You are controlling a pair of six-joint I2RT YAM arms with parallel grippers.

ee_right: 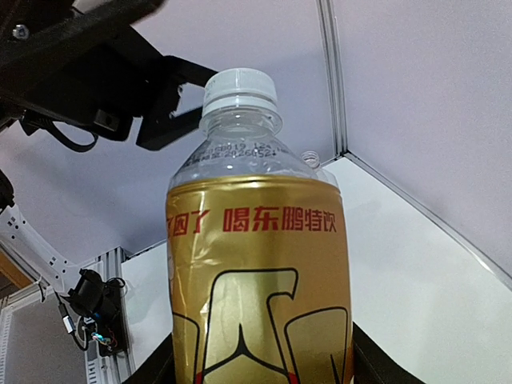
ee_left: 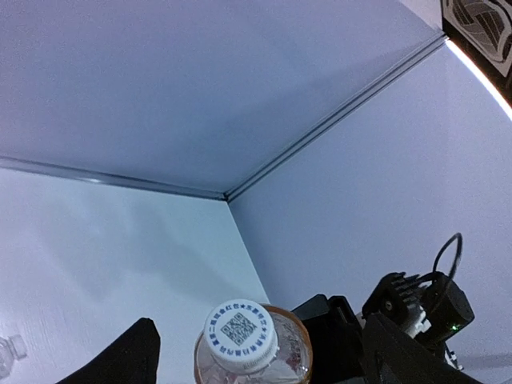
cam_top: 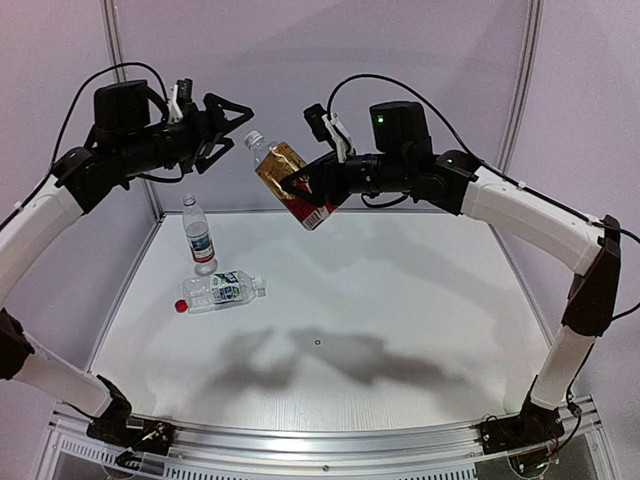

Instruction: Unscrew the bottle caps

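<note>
High above the table, my right gripper (cam_top: 312,186) is shut on the amber bottle (cam_top: 288,180), gripping its red-gold label (ee_right: 260,272). The bottle tilts with its neck toward the left arm. Its whitish cap (cam_top: 253,138) sits on the neck (ee_right: 238,90). My left gripper (cam_top: 226,128) is open just beyond that cap. In the left wrist view the cap (ee_left: 242,334) lies between the two spread fingers (ee_left: 128,352) without touching either. A clear bottle (cam_top: 199,236) stands on the table at the left. Another clear bottle (cam_top: 224,290) lies beside it with a loose red cap (cam_top: 181,306) by its base.
White table (cam_top: 400,300) with pale walls and metal corner posts (cam_top: 118,60) behind it. Both arms' bases sit on the aluminium rail (cam_top: 320,440) at the near edge. The two clear bottles lie well below and left of the grippers.
</note>
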